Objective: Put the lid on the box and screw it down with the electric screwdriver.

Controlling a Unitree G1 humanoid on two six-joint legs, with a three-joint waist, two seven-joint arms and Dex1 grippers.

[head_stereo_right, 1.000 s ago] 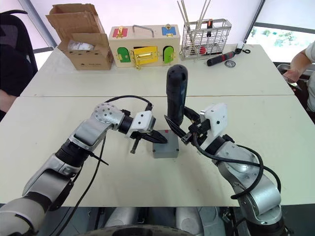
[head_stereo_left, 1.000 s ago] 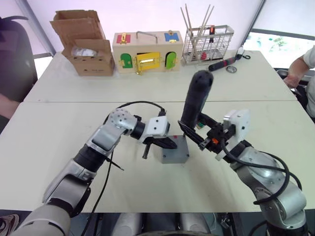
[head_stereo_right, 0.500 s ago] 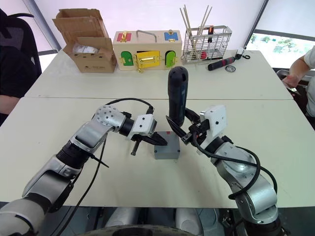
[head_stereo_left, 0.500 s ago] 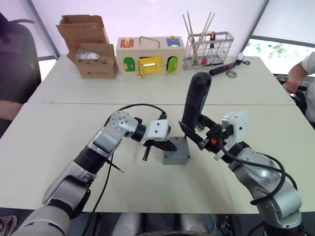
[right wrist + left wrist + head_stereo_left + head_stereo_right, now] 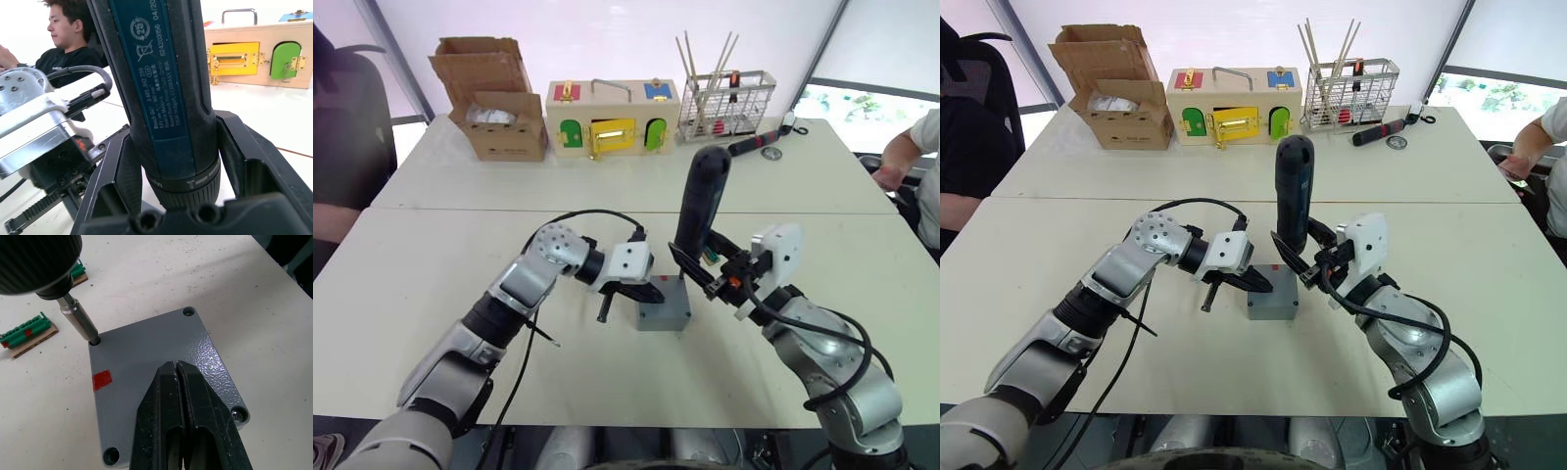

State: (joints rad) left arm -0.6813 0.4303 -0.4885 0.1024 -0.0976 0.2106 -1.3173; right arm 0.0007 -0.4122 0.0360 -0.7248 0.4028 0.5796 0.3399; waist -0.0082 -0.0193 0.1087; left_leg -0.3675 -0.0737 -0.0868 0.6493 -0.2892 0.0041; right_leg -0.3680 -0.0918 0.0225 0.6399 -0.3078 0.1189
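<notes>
The grey lid (image 5: 146, 357), with a red mark (image 5: 102, 380) on top, lies on the grey box (image 5: 661, 318) at mid-table. My left gripper (image 5: 175, 366) is shut, its tips resting on the lid's top. My right gripper (image 5: 697, 266) is shut on the electric screwdriver (image 5: 701, 201), which stands nearly upright. Its metal bit (image 5: 78, 324) sits in a corner hole of the lid. A screw (image 5: 238, 413) shows in another corner; two other corner holes look empty. The box's inside is hidden.
Green terminal blocks (image 5: 27, 330) lie beside the box. At the table's far side stand a cardboard box (image 5: 494, 108), a wooden box with coloured doors (image 5: 612, 116), a wire basket (image 5: 726, 93) and a black-and-red tool (image 5: 756, 144). A person's arm (image 5: 906, 157) is at the right edge.
The head camera has shifted a little. Both grippers, the screwdriver and the box keep their places relative to one another.
</notes>
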